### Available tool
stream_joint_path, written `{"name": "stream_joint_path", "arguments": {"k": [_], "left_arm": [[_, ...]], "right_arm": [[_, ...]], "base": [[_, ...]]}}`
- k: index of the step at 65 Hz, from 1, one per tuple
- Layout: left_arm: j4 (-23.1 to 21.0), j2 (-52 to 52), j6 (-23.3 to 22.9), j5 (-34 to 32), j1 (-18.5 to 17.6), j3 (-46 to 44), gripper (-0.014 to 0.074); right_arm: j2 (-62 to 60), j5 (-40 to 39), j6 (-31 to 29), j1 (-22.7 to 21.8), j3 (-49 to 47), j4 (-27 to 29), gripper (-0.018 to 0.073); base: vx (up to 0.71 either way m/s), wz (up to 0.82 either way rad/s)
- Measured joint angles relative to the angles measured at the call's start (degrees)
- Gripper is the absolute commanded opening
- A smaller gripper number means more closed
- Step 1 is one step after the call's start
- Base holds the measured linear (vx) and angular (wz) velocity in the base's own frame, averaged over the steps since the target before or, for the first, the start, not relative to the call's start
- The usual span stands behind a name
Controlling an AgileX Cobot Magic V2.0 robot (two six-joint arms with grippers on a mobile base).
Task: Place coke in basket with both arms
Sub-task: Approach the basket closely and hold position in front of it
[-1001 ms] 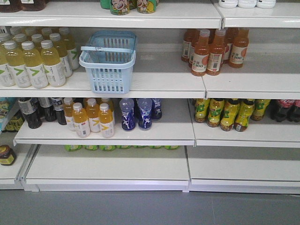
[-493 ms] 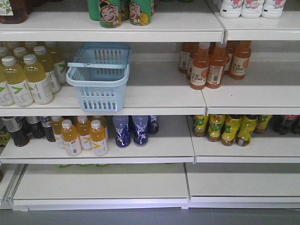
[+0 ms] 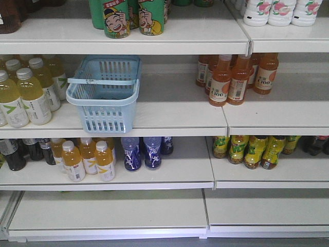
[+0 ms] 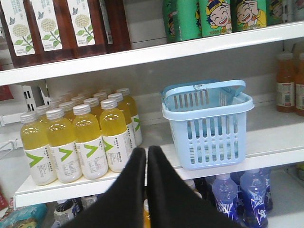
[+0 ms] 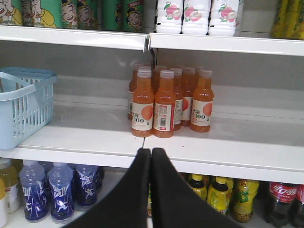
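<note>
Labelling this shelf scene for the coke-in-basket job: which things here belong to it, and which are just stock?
Job: basket; left end effector and right end effector, both shut, empty. The red-labelled dark cola bottles are the coke.
Just stock: yellow bottles; orange bottles; blue bottles; green cartoon cans.

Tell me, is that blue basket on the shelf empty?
The basket looks empty: its slotted floor shows bare, nothing inside.

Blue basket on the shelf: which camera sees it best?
The front-facing view: the basket shows whole, from above, looking into its open top. The left wrist view shows it whole too, but side-on; the right wrist view catches only one end.
</note>
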Motion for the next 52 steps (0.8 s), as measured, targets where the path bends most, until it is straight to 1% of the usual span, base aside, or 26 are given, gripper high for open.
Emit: {"name": "stream_joint_path", "arguments": {"k": [52], "left_arm": [[0.00,0.00,0.00,0.00,0.00,0.00,-0.0006]], "right_arm": [[0.00,0.00,0.00,0.00,0.00,0.00,-0.0010]], "base": [[0.08,0.02]]}}
